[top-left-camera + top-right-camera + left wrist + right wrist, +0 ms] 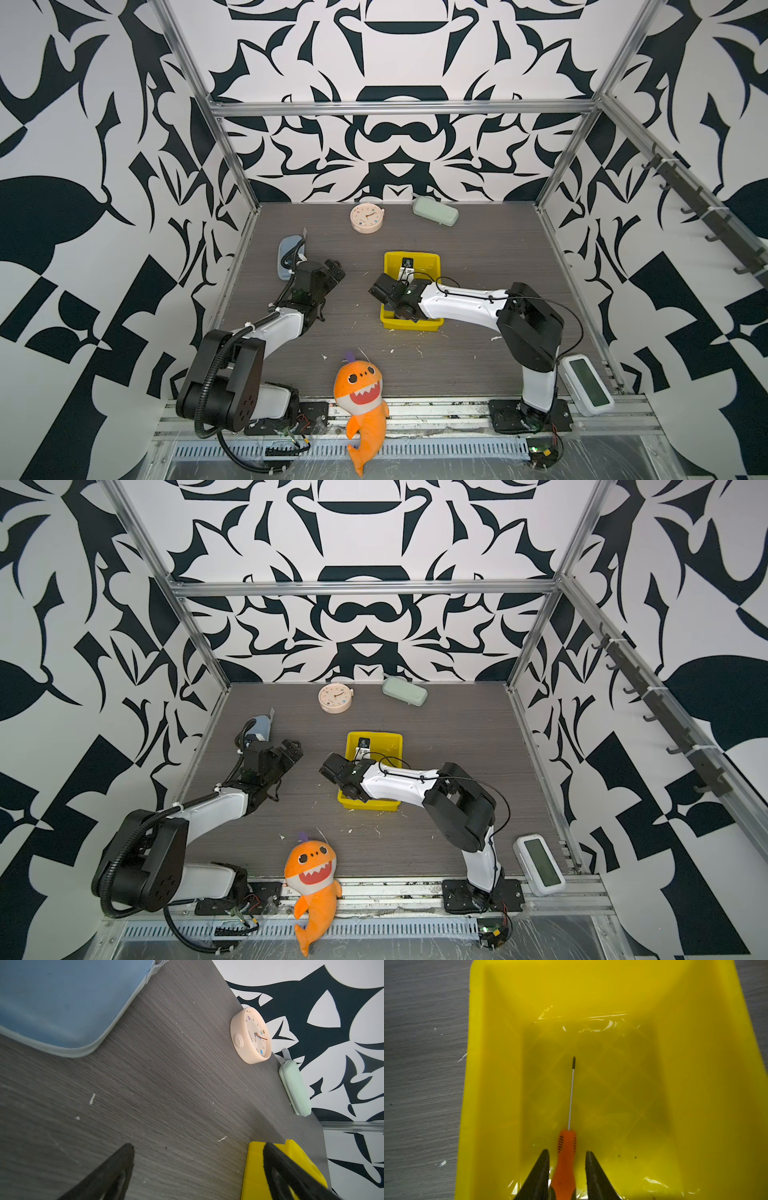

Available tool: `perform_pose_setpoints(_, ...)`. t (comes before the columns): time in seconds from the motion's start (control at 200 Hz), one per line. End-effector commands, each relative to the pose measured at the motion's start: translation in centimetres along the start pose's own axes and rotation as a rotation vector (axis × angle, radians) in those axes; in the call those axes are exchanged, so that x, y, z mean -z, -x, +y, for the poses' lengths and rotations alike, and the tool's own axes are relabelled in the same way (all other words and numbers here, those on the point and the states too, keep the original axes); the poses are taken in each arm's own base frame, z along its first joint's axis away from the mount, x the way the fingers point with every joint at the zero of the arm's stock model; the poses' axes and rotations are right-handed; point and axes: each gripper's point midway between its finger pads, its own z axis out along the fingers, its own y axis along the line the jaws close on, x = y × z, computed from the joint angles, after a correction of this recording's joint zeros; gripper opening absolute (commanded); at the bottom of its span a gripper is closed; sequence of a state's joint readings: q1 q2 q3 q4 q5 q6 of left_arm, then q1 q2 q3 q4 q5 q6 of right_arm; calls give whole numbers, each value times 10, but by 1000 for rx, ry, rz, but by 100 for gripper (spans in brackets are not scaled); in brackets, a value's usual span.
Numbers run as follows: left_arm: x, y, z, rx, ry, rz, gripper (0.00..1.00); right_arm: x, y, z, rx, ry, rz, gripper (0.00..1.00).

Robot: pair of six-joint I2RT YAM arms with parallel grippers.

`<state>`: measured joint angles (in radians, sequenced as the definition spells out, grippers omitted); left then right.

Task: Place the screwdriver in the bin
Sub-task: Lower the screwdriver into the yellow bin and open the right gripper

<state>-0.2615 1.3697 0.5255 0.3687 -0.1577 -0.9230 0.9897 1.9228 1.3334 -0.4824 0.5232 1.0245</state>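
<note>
A plush shark [361,395] sits at the near edge of the tabletop [478,257], a white screen device [586,384] at the near right corner. Mid-tabletop, the right end effector [567,1151] reaches into the yellow bin [430,270], fingers apart on either side of the screwdriver [566,1142], which is inside the bin with its shaft along the floor. The left end effector [336,271] is left of the bin, fingers spread wide, empty. A blue case [289,257] lies by the left edge; a clock [366,217] and a green case [435,211] lie at the far edge
</note>
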Motion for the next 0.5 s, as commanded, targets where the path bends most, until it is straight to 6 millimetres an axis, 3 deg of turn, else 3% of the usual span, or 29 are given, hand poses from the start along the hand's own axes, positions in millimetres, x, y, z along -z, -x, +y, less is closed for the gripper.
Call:
perform_pose_setpoints(0.0,-2,6,-5,6,-4,-3,99,17,16,0,16,5,-34,36)
perform_pose_setpoints(0.325,-3,6,-6,-5,9,14,100,44,47,0,52,17,-111,36)
perform_pose_setpoints(0.495,-5,5,-7,-9,9,24,100,64,98,-45,-9,-66,-182,36)
